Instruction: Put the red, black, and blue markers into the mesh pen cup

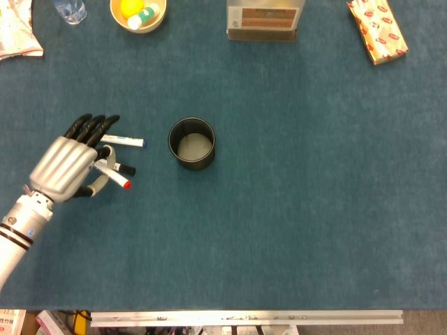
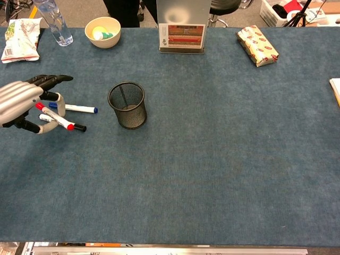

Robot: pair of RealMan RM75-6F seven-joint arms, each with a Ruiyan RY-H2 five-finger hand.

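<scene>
Because the red marker [image 2: 54,116] is a light, stiff, smooth stick, a pinch near its middle suits it best, and the left hand [image 2: 21,103] holds it so, above the tabletop [image 2: 212,149] left of the mesh pen cup [image 2: 127,104]. The blue marker [image 2: 74,108] and black marker [image 2: 78,127] lie just beside it on the tabletop. The right hand is out of view.

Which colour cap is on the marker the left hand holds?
Red, on the red-capped marker in the left hand; clearest in chest view.
</scene>
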